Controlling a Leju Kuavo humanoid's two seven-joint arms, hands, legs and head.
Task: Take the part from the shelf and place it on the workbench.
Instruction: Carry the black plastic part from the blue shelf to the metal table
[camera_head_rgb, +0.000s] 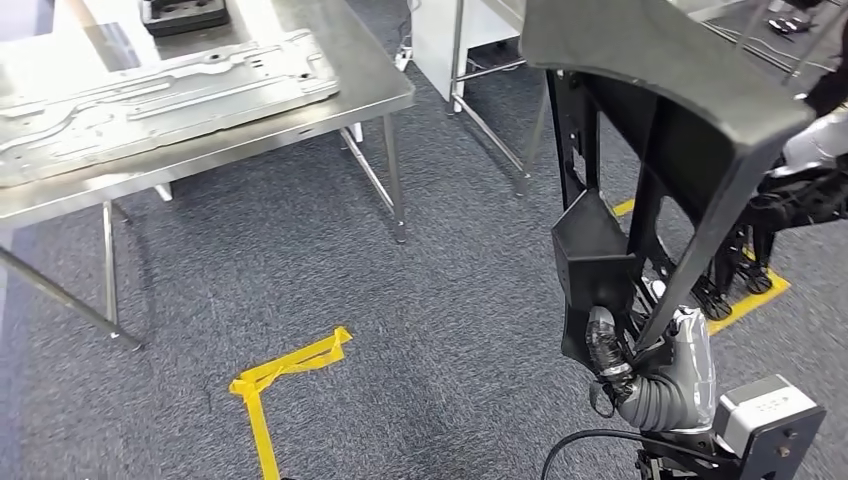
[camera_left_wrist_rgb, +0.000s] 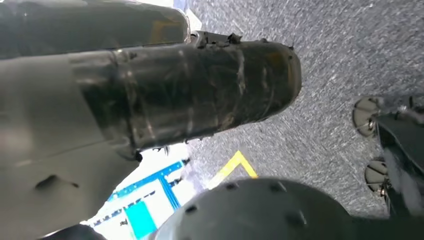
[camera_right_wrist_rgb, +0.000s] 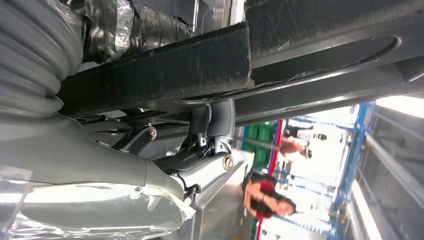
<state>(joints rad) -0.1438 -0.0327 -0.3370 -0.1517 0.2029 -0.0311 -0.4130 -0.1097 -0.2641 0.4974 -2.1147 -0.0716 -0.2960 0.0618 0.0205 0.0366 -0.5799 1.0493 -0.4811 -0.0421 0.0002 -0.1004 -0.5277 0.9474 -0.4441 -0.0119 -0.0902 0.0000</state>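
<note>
Head view: the right hand (camera_head_rgb: 640, 360) gripped the lower end of a big black plastic part (camera_head_rgb: 660, 120), held up over the carpet at the right of frame, well apart from the workbench. The part's broad curved top edge ran across the upper right; its ribbed frame hung down to the hand. The stainless workbench (camera_head_rgb: 370, 95) sat upper left, its near edge and corner leg facing open grey carpet (camera_head_rgb: 430, 300). On it lay a stamped metal panel (camera_head_rgb: 150, 100), reaching close to the near edge, and a black tray (camera_head_rgb: 185, 14) at the far side. Yellow floor tape (camera_head_rgb: 285, 370) marked a corner on the carpet between robot and bench; wide open floor lay around it. A second table's legs (camera_head_rgb: 490, 125) stood behind, a gap between the two tables. Left wrist view: the left hand (camera_left_wrist_rgb: 200, 90), a tape-wrapped thumb, hung above carpet; cannot tell whether its fingers were spread or curled. Caster wheels (camera_left_wrist_rgb: 367, 115) and yellow tape showed on the floor. Right wrist view: the right hand's taped fingers (camera_right_wrist_rgb: 135, 25) clamped on a black bar of the part (camera_right_wrist_rgb: 165, 70); people (camera_right_wrist_rgb: 270, 200) stood far off.
</note>
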